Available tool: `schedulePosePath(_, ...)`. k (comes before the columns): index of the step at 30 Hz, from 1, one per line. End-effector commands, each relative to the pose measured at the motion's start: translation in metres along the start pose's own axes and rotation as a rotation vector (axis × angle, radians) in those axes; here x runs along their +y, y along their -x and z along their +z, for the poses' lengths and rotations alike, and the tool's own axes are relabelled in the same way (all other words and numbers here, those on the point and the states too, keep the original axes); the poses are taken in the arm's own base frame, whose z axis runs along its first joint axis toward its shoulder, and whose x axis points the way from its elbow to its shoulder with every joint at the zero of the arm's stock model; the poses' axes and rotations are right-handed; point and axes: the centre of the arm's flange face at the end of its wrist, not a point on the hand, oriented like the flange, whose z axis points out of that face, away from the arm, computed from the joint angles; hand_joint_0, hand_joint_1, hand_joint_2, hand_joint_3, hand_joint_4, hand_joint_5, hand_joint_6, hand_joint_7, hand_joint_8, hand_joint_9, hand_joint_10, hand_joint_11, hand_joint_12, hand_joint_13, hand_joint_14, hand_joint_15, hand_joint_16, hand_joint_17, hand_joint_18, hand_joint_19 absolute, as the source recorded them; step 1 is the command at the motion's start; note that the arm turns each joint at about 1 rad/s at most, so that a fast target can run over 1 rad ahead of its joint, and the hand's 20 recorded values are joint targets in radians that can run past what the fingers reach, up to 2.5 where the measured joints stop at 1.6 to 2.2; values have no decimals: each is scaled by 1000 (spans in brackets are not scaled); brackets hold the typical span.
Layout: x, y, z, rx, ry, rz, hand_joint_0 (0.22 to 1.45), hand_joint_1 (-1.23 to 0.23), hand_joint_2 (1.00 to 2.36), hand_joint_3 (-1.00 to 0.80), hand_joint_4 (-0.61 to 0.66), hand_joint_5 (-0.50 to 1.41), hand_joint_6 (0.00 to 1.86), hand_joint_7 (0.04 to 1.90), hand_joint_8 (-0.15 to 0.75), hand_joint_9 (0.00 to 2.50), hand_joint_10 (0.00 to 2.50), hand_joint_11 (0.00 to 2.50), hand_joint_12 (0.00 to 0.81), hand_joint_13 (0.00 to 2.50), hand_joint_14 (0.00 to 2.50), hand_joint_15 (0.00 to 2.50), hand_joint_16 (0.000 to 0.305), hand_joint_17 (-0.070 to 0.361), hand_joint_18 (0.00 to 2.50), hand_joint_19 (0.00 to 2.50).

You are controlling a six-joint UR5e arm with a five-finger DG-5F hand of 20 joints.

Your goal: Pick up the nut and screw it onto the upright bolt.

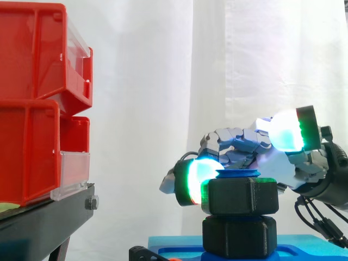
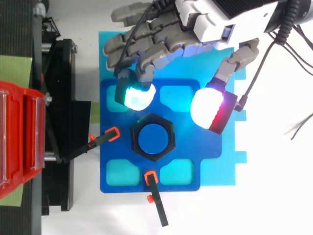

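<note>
**White curtain (image 1: 163, 81) behind, red bins (image 1: 32, 109) on their black stand (image 1: 43, 217) off to one side, and the nut's sitting on the bolt**

From where I'm standing, the black hex nut (image 2: 171, 139) is around the upright blue bolt (image 2: 152, 139) in the middle of the blue plate (image 2: 195, 147), with the bolt's tip just poking out on top. So I'd say we're in the screwing-on part, not the pickup. The hand (image 2: 210, 22) hangs loose beside it, fingers gently bent and thumb pad (image 2: 208, 108) spread wide, clasping nothing. Next it needs to close on the nut's flats and twist. One glowing fingertip (image 1: 198, 179) looks right at the nut's edge from the side, but I can't tell if it's touching. The threads are hidden, so no idea how far it's wound on. There's also a second black hex block (image 1: 239, 236) underneath, and I can't tell whether that's the bolt's base or another nut.
</note>
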Motion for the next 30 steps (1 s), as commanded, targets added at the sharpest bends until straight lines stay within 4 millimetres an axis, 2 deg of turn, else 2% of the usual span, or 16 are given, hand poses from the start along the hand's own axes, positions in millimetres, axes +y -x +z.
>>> schedulePosePath(1,1,6,3,1,15,-5,484,-213,1000,-500,148,-200,503,809,224,361,0,0,327,302,0,0,49,109,102,0)
schedulePosePath(11,2,9,5,1,30,-12,476,-224,1000,-500,102,-230,501,650,213,298,0,0,327,253,0,0,50,113,62,0)
schedulePosePath(30,5,-9,10,-10,59,-23,471,-219,1000,-500,92,-239,501,637,211,271,0,0,328,235,0,0,51,114,32,0)
